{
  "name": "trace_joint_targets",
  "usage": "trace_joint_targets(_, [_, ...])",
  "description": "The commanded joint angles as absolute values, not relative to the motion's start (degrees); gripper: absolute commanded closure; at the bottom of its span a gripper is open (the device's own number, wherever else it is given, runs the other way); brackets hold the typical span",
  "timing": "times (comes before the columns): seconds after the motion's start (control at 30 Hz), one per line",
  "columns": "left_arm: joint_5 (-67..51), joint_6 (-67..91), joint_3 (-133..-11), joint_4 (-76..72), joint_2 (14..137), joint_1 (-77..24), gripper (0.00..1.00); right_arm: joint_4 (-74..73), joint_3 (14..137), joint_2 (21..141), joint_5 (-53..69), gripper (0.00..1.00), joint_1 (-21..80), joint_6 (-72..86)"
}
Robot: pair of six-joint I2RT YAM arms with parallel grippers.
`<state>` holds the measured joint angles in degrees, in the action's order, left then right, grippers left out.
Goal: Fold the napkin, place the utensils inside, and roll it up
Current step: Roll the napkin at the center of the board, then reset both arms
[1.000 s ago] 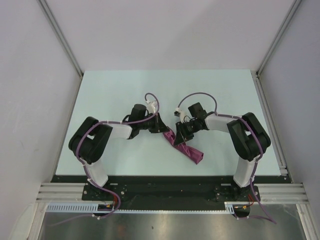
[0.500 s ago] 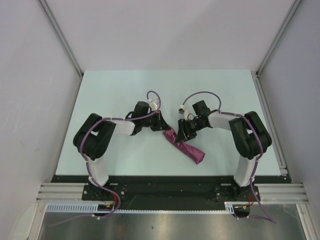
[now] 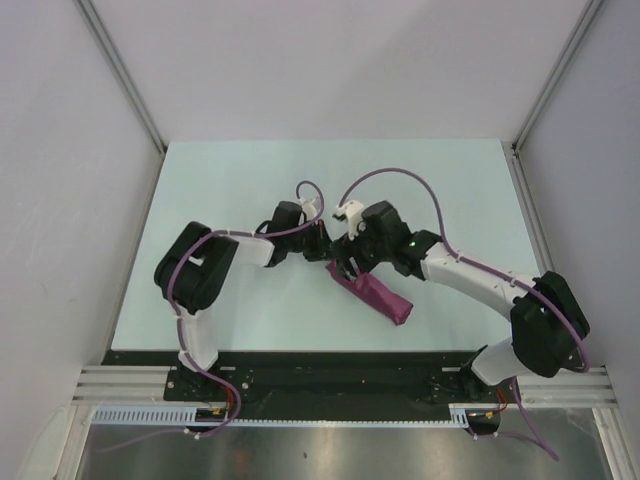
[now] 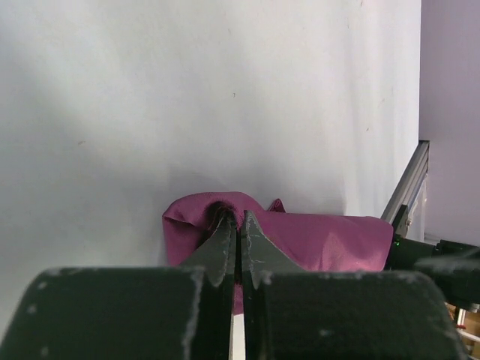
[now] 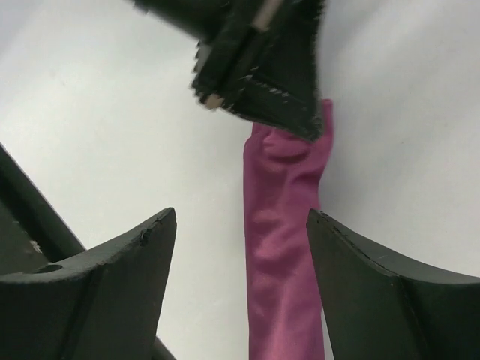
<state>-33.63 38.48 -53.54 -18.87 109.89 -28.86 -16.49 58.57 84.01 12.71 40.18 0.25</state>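
- The pale mint-green flat tabletop [image 3: 220, 180] carried everything in the top view.
- The white-and-black right arm [image 3: 470, 280] reached from its base at 5 o'clock toward the table's centre. The matching left arm [image 3: 240, 255] came in from 7 o'clock.
- The plum-coloured soft cloth napkin [image 3: 375, 293] lay on the table as a tight, narrow roll, just off-centre toward 5 o'clock. Its long axis ran from 10 o'clock to 4 o'clock.
- The black right gripper [image 5: 240, 217] stood at the roll's 10 o'clock part with its jaws wide apart. In its wrist view the roll [image 5: 281, 262] lay between the two fingers, nearer the right-hand one.
- The black left gripper [image 4: 238, 225] had its jaws together, its tips touching the roll's 10 o'clock end [image 4: 322, 240]. Whether any cloth was pinched between them could not be told.
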Motion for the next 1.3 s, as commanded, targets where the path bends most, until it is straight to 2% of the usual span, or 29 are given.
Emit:
trace_joint_targets(0.0, [-34.0,39.4,-56.2,-19.2,111.2,-29.2,0.99,-18.0,57.7,88.0,-5.2,0.24,46.1,-5.0])
trace_joint_targets(0.1, [-34.0,39.8,-57.0,-19.5,111.9,-29.3,0.95,-18.5,58.0,90.1,-7.9,0.23,48.0,-5.4])
trace_joint_targets(0.23, [-33.9,40.0,-57.9,-19.9,112.1,-29.2,0.81,-16.8,57.5,90.0,-8.1,0.21,47.8,-4.0])
trace_joint_targets(0.4, [-34.5,40.0,-58.6,-21.5,112.1,-29.3,0.68,-14.8,56.3,87.6,-5.0,0.18,44.8,-1.6])
trace_joint_targets(0.53, [-33.8,38.7,-59.5,-18.8,111.2,-29.1,0.49,-13.8,54.4,84.6,-2.4,0.18,41.8,-0.2])
trace_joint_targets(0.67, [-30.3,35.7,-57.1,-14.8,106.7,-28.4,0.36,-12.7,52.7,81.7,2.5,0.17,38.8,1.7])
trace_joint_targets(0.73, [-28.8,34.6,-55.3,-12.5,103.1,-27.9,0.21,-11.5,51.9,79.9,3.9,0.16,37.0,2.4])
trace_joint_targets(0.97, [-21.8,32.2,-49.7,-8.3,90.8,-24.4,0.07,-8.6,49.3,76.3,9.6,0.16,32.6,4.6])
trace_joint_targets(1.2, [-12.7,27.8,-42.7,-3.1,72.6,-15.5,0.05,-5.9,46.1,71.6,10.1,0.16,26.8,8.7])
trace_joint_targets(1.27, [-12.5,25.7,-40.2,-3.2,67.1,-13.1,0.0,-4.8,44.0,69.3,10.1,0.16,25.1,11.0])
